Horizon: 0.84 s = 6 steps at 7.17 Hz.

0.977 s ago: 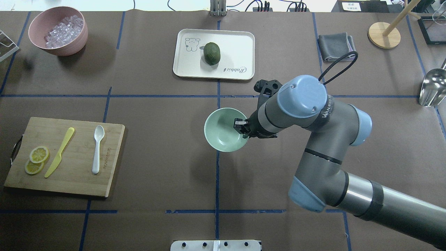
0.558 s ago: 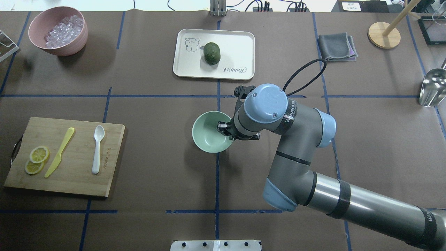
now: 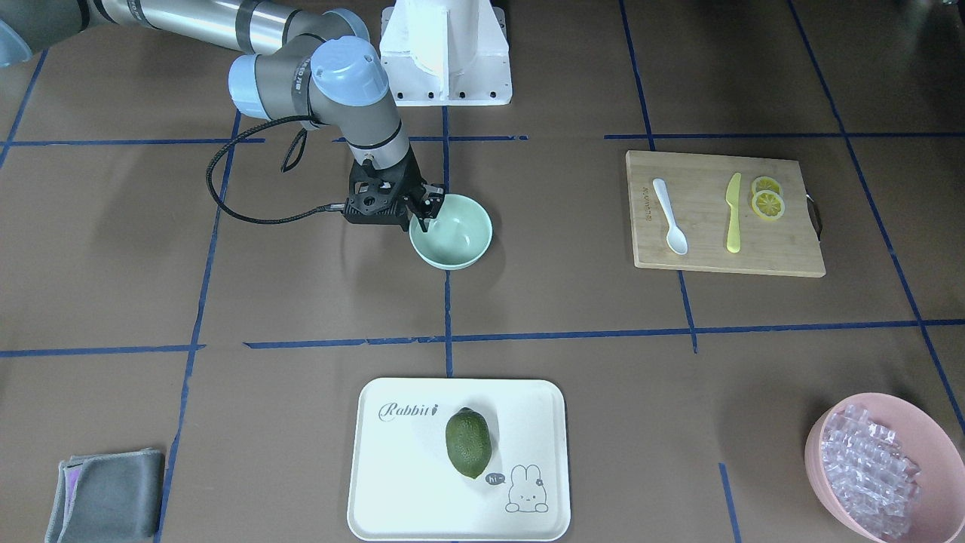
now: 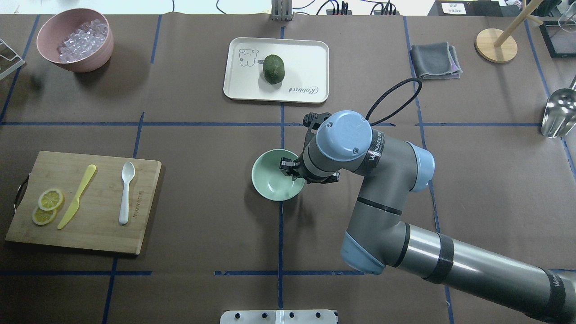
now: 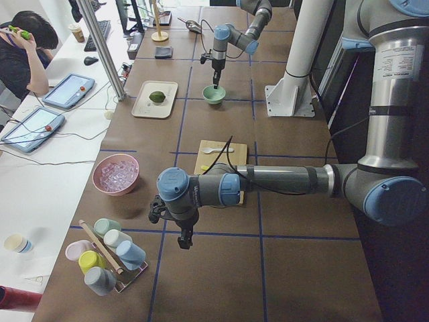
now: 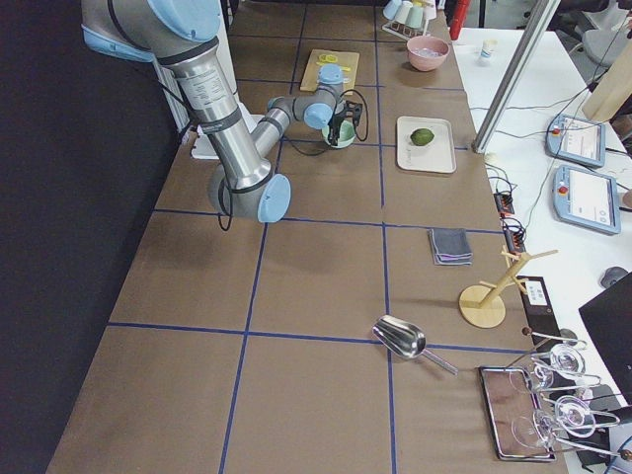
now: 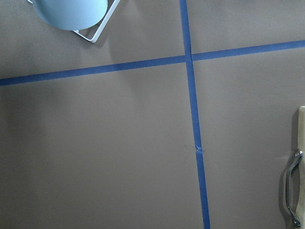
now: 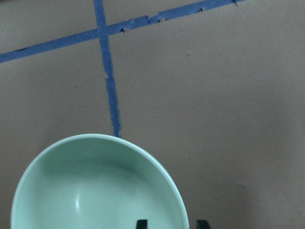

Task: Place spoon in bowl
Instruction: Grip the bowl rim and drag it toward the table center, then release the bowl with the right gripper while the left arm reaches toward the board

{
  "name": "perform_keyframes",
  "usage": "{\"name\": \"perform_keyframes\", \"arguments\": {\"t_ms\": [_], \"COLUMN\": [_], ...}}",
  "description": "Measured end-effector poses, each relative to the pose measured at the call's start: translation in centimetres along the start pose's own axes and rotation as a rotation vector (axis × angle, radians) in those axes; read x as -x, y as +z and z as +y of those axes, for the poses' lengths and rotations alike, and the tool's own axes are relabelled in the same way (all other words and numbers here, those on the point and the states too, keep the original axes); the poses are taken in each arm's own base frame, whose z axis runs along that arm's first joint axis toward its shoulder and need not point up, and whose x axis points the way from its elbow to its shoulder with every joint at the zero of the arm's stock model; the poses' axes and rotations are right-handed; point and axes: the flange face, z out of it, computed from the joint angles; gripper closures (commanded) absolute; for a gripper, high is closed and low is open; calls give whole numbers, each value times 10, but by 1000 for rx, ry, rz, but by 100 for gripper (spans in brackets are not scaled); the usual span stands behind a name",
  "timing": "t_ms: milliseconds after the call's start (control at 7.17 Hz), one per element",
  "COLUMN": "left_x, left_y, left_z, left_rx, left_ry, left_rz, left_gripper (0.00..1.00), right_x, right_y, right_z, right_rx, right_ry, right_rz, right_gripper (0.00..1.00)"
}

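The white spoon point(image 4: 126, 191) lies on the wooden cutting board point(image 4: 99, 234) at the table's left, and also shows in the front view point(image 3: 669, 215). The mint-green bowl point(image 4: 274, 177) stands empty at the table's middle, on the blue centre tape line. My right gripper point(image 4: 291, 167) is at the bowl's right rim, with one finger inside and one outside. In the right wrist view the fingertips point(image 8: 141, 223) stand apart from the rim of the bowl point(image 8: 95, 191), so the gripper looks open. My left gripper point(image 5: 182, 238) shows only in the exterior left view, far from the board. I cannot tell whether it is open or shut.
A yellow knife point(image 4: 77, 195) and lemon slices point(image 4: 47, 206) share the board. A pink bowl of clear cubes point(image 4: 74, 40) is at the back left. A white tray point(image 4: 310, 58) with a green fruit point(image 4: 274, 69) is at the back centre. A grey cloth point(image 4: 435, 60) and a metal scoop point(image 4: 558, 112) are at the right.
The right arm carried the bowl leftward to the centre line, then nearly stopped. The bowl has shifted slightly relative to the inner finger. The spoon has not moved.
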Motion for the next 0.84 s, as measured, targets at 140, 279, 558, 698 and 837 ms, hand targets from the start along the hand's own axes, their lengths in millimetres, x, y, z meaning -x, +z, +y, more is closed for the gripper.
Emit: {"name": "perform_keyframes", "arguments": {"t_ms": [140, 279, 558, 698, 837], "left_x": [-1, -7, -61, -123, -194], "left_y": [-1, -7, -46, -64, -66], "left_z": [-1, -4, -17, -22, -24], "left_rx": [-3, -13, -100, -134, -138], "left_ry": [3, 15, 80, 67, 26], "left_rz": [-1, -4, -18, -9, 16], "left_gripper": [0, 0, 0, 0, 0], "right_x": [1, -1, -32, -56, -79], "right_y": [-12, -26, -58, -74, -88], "right_z": [-3, -11, -39, -55, -70], "right_rx": [-5, -9, -2, -6, -14], "right_ry": [1, 8, 44, 41, -4], "right_rz": [-17, -34, -26, 9, 52], "right_gripper": [0, 0, 0, 0, 0]}}
